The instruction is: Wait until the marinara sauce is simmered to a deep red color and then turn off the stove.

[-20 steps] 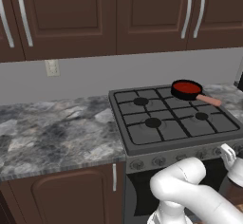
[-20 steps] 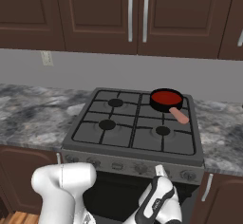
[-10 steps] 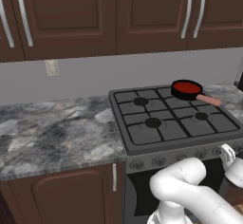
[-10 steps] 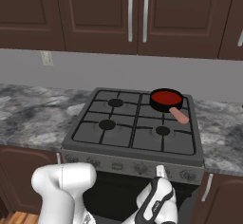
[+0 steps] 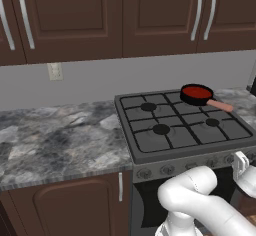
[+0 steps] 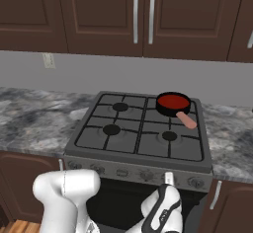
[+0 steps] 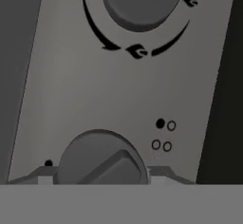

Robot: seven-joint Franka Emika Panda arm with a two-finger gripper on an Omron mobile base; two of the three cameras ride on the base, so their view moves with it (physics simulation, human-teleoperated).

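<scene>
The marinara sauce (image 5: 196,90) (image 6: 173,100) looks deep red in a small black pan (image 5: 190,98) with a pink handle, on the back right burner of the stove (image 5: 172,132) (image 6: 141,135). My gripper (image 5: 240,161) (image 6: 169,178) is low against the stove's front panel, at the knob row toward the right. In the hand view a grey knob (image 7: 102,157) sits right between my gripper's (image 7: 102,176) fingertips (image 7: 45,175), which press on its two sides. A second knob (image 7: 142,0) with flame marks shows above it.
Marble counter (image 5: 55,140) (image 6: 29,121) runs on both sides of the stove. Dark wood wall cabinets (image 5: 75,15) hang above, and base cabinet doors (image 5: 75,210) stand below. More knobs (image 5: 145,172) (image 6: 196,182) line the front panel.
</scene>
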